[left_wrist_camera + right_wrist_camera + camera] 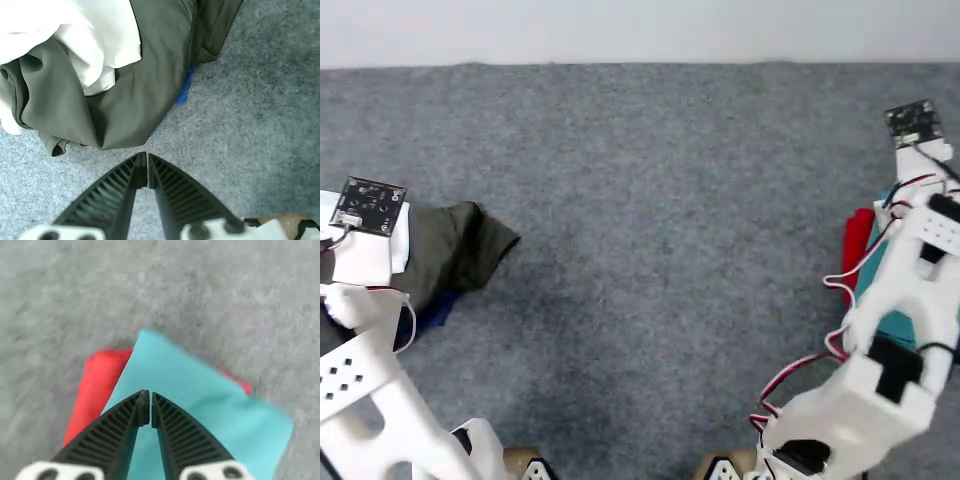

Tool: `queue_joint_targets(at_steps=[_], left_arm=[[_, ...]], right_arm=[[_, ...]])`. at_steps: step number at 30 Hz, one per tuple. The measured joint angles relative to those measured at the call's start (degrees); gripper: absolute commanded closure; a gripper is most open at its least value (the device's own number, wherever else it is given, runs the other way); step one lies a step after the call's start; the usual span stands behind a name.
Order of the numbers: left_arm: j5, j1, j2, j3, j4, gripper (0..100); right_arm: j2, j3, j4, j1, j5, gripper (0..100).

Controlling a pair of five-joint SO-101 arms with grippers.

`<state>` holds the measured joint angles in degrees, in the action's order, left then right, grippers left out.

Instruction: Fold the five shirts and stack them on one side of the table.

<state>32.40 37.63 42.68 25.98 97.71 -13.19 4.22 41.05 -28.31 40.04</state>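
Note:
An olive-green shirt (465,250) lies crumpled at the table's left side, over a blue shirt (438,314) whose edge peeks out. In the left wrist view the olive shirt (130,95) has a white shirt (80,40) bunched on top, and a blue sliver (184,90) shows at its edge. My left gripper (147,172) is shut and empty, just short of the pile. At the right side a folded teal shirt (200,415) rests on a folded red shirt (95,390). My right gripper (147,410) hovers shut over the teal one, holding nothing.
Grey carpet-like cloth (670,230) covers the table, with open room across the middle between the two piles. The red shirt's edge (857,245) shows beside the right arm (890,340). A pale wall runs along the far edge.

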Motion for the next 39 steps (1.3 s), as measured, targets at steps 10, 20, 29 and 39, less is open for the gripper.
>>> queue_joint_targets(at_steps=[10, 20, 29, 39], left_arm=[[0.0, 0.0, 0.0, 0.0, 0.0, 98], [0.0, 0.0, 0.0, 0.0, 0.0, 98], [0.0, 0.0, 0.0, 0.0, 1.32, 98], [0.0, 0.0, 0.0, 0.0, 1.32, 98]], right_arm=[[-11.96, 0.0, -9.32, 3.96, 0.09, 99.0], [-1.14, 0.0, 3.25, 1.41, 0.18, 99.0], [5.71, 2.11, 13.1, -15.65, 3.6, 99.0], [-1.85, 10.37, 4.04, -29.1, 16.88, 99.0]])
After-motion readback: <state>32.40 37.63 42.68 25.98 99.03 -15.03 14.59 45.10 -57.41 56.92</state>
